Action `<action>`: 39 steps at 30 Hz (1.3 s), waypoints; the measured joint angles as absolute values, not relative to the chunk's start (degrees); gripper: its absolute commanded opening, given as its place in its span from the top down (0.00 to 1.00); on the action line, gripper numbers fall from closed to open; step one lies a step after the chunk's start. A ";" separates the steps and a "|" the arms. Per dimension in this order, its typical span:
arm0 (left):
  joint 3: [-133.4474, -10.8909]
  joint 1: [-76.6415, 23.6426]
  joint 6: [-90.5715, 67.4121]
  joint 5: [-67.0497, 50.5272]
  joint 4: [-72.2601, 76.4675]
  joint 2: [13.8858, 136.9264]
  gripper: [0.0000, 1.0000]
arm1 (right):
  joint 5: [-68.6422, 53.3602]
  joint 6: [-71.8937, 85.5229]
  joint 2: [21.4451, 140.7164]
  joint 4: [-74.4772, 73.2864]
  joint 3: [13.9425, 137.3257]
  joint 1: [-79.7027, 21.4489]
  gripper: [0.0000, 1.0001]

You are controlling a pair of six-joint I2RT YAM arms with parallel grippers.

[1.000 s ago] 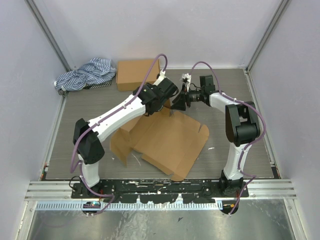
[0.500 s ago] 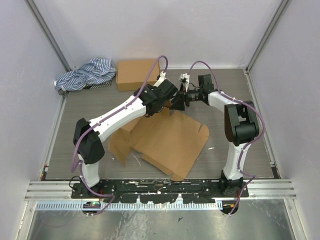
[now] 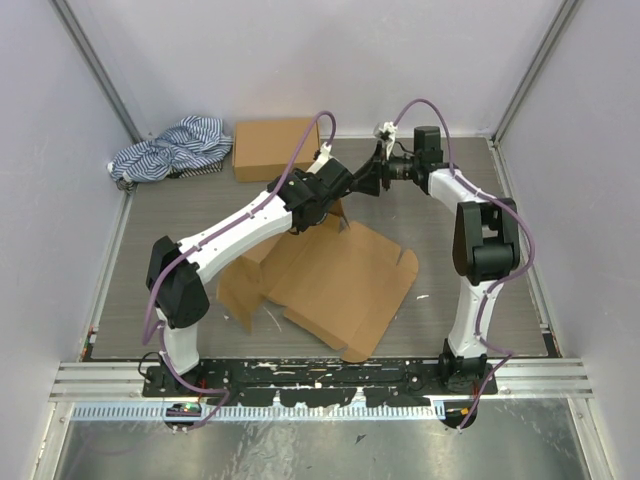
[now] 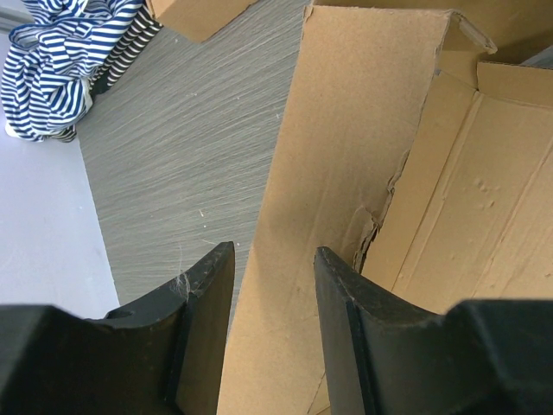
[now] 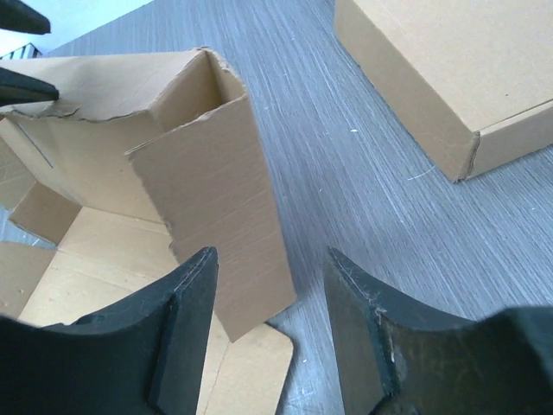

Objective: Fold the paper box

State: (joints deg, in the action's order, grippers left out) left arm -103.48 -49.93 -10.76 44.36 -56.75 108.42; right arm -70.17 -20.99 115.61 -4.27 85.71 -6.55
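Paper box [image 3: 345,280] lies opened out on the table [image 3: 450,190], and I see its far wall [image 4: 346,130] standing up. My left gripper [image 4: 273,251] hangs over that wall, jaws spread, pinching nothing. Right gripper [image 5: 270,255] hovers beside the box's end flap [image 5: 216,199], jaws spread too. Beyond the box sit a closed carton [image 3: 275,148] and a striped cloth [image 3: 170,148].
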 measured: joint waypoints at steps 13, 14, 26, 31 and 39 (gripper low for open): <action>-103.50 -49.93 -10.96 43.97 -56.82 108.36 0.50 | -79.70 -3.33 127.48 17.10 89.67 -8.36 0.41; -103.50 -49.93 -10.98 43.92 -56.84 108.36 0.50 | -80.84 0.45 128.33 21.71 89.62 -8.60 0.41; -103.50 -49.93 -11.68 43.09 -56.90 108.31 0.50 | -87.85 57.67 143.41 83.05 95.72 -10.61 0.41; -103.50 -50.04 -12.10 42.61 -56.93 108.05 0.50 | -88.90 61.73 143.28 86.21 94.45 -10.92 0.40; -104.09 -50.74 -12.32 41.85 -57.30 108.03 0.51 | -89.32 63.24 140.70 86.56 89.65 -11.16 0.38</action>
State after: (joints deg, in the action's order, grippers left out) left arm -104.09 -50.74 -12.32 41.85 -57.30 108.03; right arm -89.32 63.24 140.70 86.56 89.65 -11.16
